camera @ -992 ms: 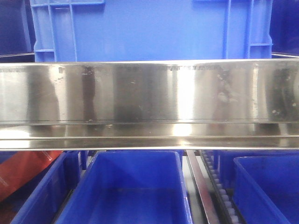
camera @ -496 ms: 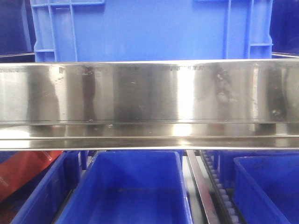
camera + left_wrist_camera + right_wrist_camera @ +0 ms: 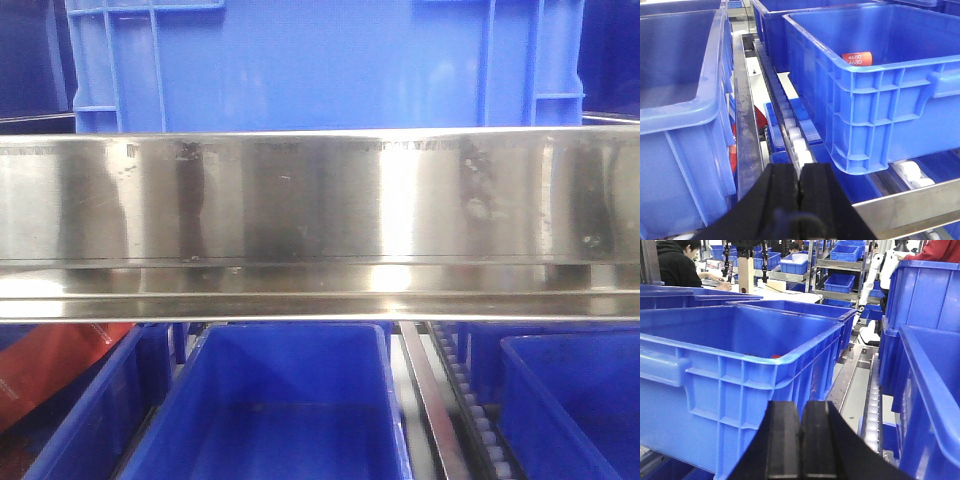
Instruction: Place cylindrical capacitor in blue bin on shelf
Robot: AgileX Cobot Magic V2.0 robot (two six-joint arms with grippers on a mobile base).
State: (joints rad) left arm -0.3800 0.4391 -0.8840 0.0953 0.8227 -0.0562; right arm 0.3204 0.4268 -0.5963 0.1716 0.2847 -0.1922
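The shelf [image 3: 320,200] fills the front view, its bright steel rail running straight across with a big blue bin [image 3: 320,60] standing on the level above and more blue bins below. Both arms are up at that upper level, reaching in along the roller tracks [image 3: 790,125], one on each side of the same large bin [image 3: 875,95].

From the left wrist, the bin sits to the right of the arm, and an orange cylinder marked 4680 [image 3: 857,59] lies inside by its near corner. From the right wrist, the bin [image 3: 735,375] rises to the left, with only a sliver of something red showing past its rim. The capacitor itself is the orange cylinder, in the bin and not in a pincer.

The left pincer [image 3: 800,187] has its black fingers pressed flat together with nothing visible between them. The right pincer [image 3: 800,432] is the same, clenched on itself and seemingly empty. Both point roughly level along the shelf, low beside the bin walls rather than over an opening.

My guess is that the placing is either over or not begun. If the capacitor's dropped already, the arms need only back out clear of the rail.
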